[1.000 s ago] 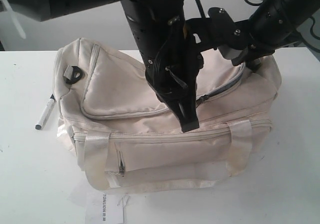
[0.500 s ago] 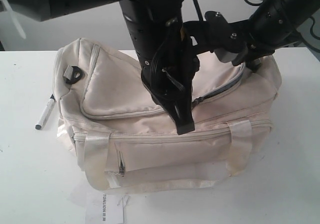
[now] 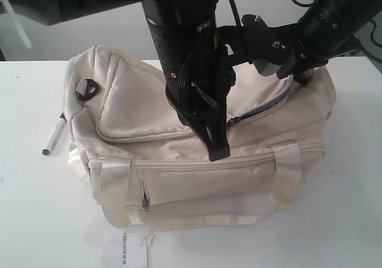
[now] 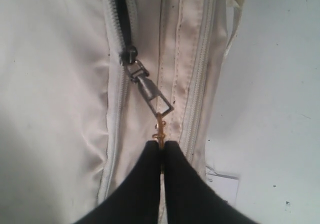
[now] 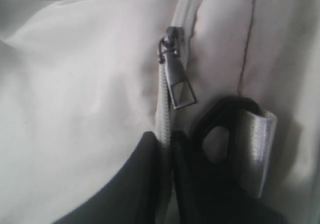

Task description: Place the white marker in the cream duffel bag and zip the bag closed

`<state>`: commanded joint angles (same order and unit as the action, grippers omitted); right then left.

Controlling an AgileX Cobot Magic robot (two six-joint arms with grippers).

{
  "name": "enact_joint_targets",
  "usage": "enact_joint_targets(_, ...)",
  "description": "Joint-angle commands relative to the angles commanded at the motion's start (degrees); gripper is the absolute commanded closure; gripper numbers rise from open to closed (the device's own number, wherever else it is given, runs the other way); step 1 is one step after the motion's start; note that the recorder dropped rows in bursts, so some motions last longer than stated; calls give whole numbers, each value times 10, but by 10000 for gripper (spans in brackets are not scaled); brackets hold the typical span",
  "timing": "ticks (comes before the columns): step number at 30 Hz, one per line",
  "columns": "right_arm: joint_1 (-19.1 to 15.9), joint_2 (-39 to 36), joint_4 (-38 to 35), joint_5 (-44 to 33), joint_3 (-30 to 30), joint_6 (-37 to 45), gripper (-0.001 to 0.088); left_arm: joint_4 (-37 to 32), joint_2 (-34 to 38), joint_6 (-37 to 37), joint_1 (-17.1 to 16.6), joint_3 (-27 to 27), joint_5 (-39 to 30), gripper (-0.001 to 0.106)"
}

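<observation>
Zip pinched at both ends, marker outside!
Cream duffel bag (image 3: 149, 101) mid-table (image 3: 30, 208); left gripper (image 4: 162, 146) pinches the zip pull's (image 4: 150, 92) gold ring (image 4: 160, 129), right gripper (image 5: 167, 139) clamps the zip seam (image 5: 167, 109); white marker (image 3: 54, 134) lies near the table's left edge. A jerky tug could slip that ring.

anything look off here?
Nothing damaged or spilled. The white marker lies on the table beside the cream duffel bag, not inside it, while the left gripper pinches the ring on the zip pull.
</observation>
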<state>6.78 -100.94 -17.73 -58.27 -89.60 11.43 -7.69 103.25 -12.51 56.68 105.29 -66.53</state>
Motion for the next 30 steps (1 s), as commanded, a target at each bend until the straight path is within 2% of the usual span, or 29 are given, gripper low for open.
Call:
enact_joint_targets(3, 0, 8, 0, -8, -1, 0, 364, 0, 0, 10, 0, 0, 12, 1053)
enact_joint_targets(5, 0, 19, 17, -8, -7, -2, 278, 0, 0, 14, 0, 0, 15, 1053)
enact_joint_targets(9, 0, 66, 52, -23, -16, -47, 274, 0, 0, 13, 0, 0, 16, 1053)
enact_joint_targets(14, 1, 116, 17, -80, -5, -47, 303, 0, 0, 12, 0, 0, 15, 1053)
enact_joint_targets(19, 1, 150, -52, -76, 59, -87, 350, 0, 0, 12, 0, 0, 14, 1053)
enact_joint_targets(21, 1, 165, -53, -68, 107, -143, 350, 0, 0, 18, 0, 0, 14, 1053)
enact_joint_targets(24, 8, 184, -78, -26, 157, -162, 349, 0, 0, 18, 0, 0, 14, 1053)
enact_joint_targets(26, 18, 191, -81, 11, 170, -106, 349, 0, 0, 18, 0, 0, 14, 1053)
enact_joint_targets(27, 19, 196, -78, 22, 170, -29, 350, 0, 0, 18, 0, 0, 9, 1053)
enact_joint_targets(30, 19, 202, 16, -13, 170, 158, 350, 0, 0, 12, 0, 0, 4, 1053)
